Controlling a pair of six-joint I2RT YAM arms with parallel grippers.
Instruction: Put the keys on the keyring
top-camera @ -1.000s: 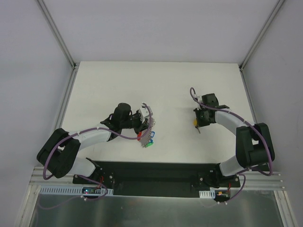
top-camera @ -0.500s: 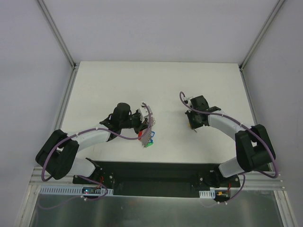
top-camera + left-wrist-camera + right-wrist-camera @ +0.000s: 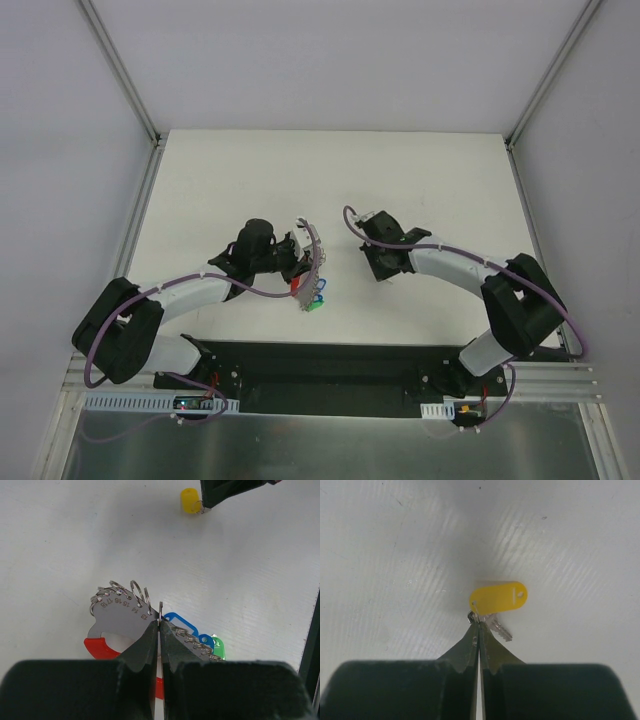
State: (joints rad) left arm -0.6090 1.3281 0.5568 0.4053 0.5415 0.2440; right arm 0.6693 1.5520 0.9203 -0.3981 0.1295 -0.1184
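Note:
My left gripper (image 3: 160, 625) is shut on the thin metal keyring (image 3: 160, 609), holding it upright above the table. The ring is on the edge of a grey numbered plate (image 3: 120, 617) with a red band (image 3: 100, 649). Blue-tagged keys (image 3: 182, 625) and a green one (image 3: 218, 647) hang beside it. My right gripper (image 3: 479, 625) is shut on the small ring of a silver key (image 3: 498, 626) with a yellow tag (image 3: 498, 596). In the top view the right gripper (image 3: 378, 264) hangs a short way right of the left gripper (image 3: 303, 264). The yellow tag (image 3: 190, 501) also shows in the left wrist view.
The white table (image 3: 200, 190) lies inside pale enclosure walls with metal corner posts (image 3: 120, 70). A black base plate (image 3: 330, 365) runs along the near edge between the arm bases. Purple cables (image 3: 270, 290) loop along both arms.
My right arm has swung left across the table with the yellow-tagged key, closing much of the gap to the left gripper. The left arm and the keyring have stayed put.

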